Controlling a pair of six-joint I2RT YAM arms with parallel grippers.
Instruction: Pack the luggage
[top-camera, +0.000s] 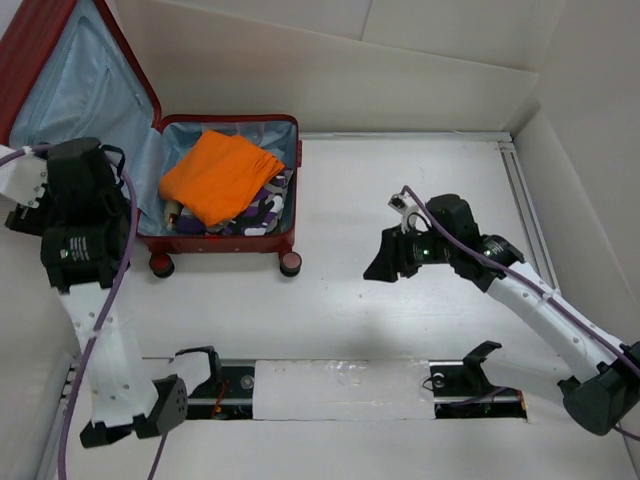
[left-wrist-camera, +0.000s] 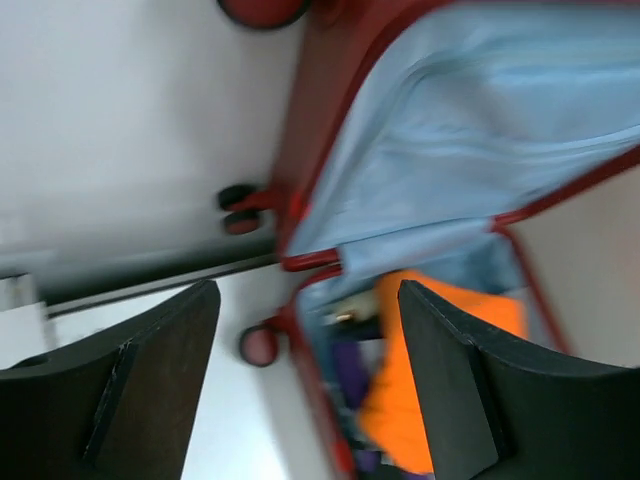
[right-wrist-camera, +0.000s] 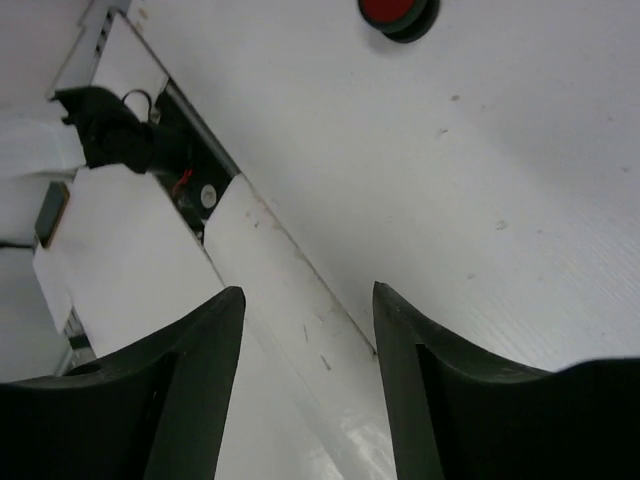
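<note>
The red luggage (top-camera: 228, 243) lies open at the far left of the table, its lid (top-camera: 75, 70) with light blue lining propped up. Inside lies an orange folded garment (top-camera: 220, 173) on top of purple and white clothes (top-camera: 268, 208). My left gripper (top-camera: 85, 185) is open and empty, raised beside the lid's left edge; its view shows the luggage rim (left-wrist-camera: 315, 255), the orange garment (left-wrist-camera: 420, 400) and a wheel (left-wrist-camera: 258, 345). My right gripper (top-camera: 385, 262) is open and empty above the bare table, right of the luggage; one red wheel (right-wrist-camera: 398, 12) shows in its view.
White walls enclose the table at the back and right. A mounting rail with a white strip (top-camera: 340, 388) runs along the near edge between the arm bases; it also shows in the right wrist view (right-wrist-camera: 280, 290). Red luggage wheels (top-camera: 290, 264) stick out toward the front.
</note>
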